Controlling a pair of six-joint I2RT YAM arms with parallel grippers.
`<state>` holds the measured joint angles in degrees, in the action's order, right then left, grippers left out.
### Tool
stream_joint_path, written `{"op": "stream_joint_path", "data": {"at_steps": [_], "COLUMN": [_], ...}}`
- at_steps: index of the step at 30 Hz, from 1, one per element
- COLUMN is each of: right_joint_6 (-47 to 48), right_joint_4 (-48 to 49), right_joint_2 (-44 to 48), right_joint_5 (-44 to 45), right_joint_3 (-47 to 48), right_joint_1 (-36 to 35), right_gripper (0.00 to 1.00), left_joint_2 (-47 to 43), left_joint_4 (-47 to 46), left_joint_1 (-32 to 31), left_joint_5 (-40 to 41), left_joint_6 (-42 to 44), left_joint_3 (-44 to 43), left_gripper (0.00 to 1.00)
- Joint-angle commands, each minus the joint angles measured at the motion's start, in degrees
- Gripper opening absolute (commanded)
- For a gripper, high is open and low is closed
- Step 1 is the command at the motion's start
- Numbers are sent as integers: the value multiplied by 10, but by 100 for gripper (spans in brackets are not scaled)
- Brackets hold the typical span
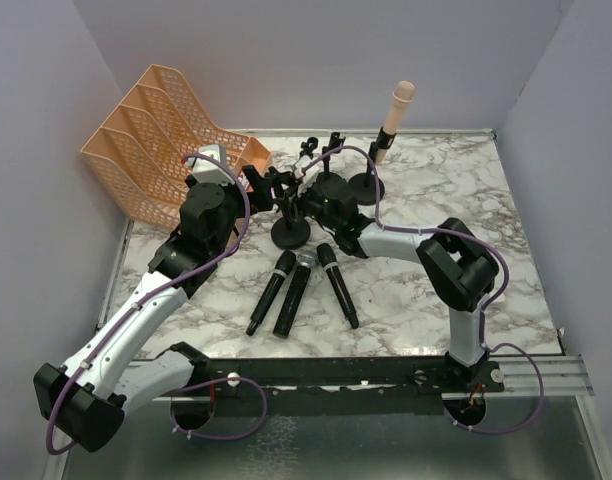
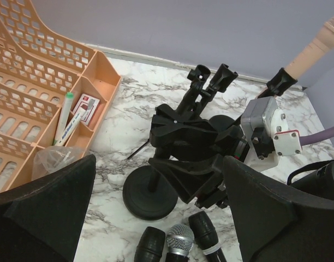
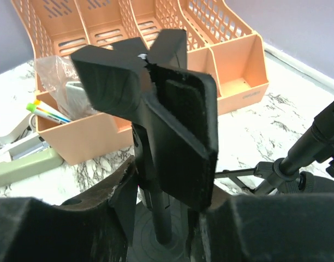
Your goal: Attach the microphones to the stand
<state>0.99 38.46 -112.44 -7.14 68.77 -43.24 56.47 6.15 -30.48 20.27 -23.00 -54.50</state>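
Note:
Three microphones lie side by side on the marble: a black one [image 1: 270, 291], one with a silver mesh head [image 1: 295, 290] and another black one [image 1: 338, 286]; their heads show in the left wrist view [image 2: 179, 240]. A pale pink microphone [image 1: 396, 112] sits upright in a stand at the back. The nearest stand [image 1: 291, 235] carries a black spring clip [image 3: 178, 125]. My right gripper [image 3: 167, 191] is closing on the stand's pole just below that clip, a finger on each side. My left gripper [image 2: 160, 161] hangs wide open just left of the stand, holding nothing.
An orange tiered file tray [image 1: 156, 130] fills the back left; its front bins hold pens [image 2: 63, 117] and a plastic bag [image 3: 58, 71]. Two more black stands [image 1: 333, 190] [image 1: 364, 186] rise behind the nearest one. Purple walls enclose the table.

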Motion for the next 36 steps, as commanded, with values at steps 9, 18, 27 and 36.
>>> {"op": "stream_joint_path", "data": {"at_steps": [9,18,27,36], "right_joint_6": [-62,-71,-94,-145], "right_joint_4": [87,54,32,-31], "right_joint_2": [36,50,110,200], "right_joint_5": [57,70,115,111], "right_joint_3": [8,17,13,-14], "right_joint_1": [-2,-2,-1,36], "right_gripper": [19,2,1,1], "left_joint_2": [-26,-28,-16,20], "left_joint_4": [7,6,-10,-80], "left_joint_1": [2,2,2,2], "left_joint_5": [13,4,-17,-148], "left_joint_6": [-2,-9,-2,12], "left_joint_3": [30,45,50,48], "left_gripper": [98,98,98,96]}}
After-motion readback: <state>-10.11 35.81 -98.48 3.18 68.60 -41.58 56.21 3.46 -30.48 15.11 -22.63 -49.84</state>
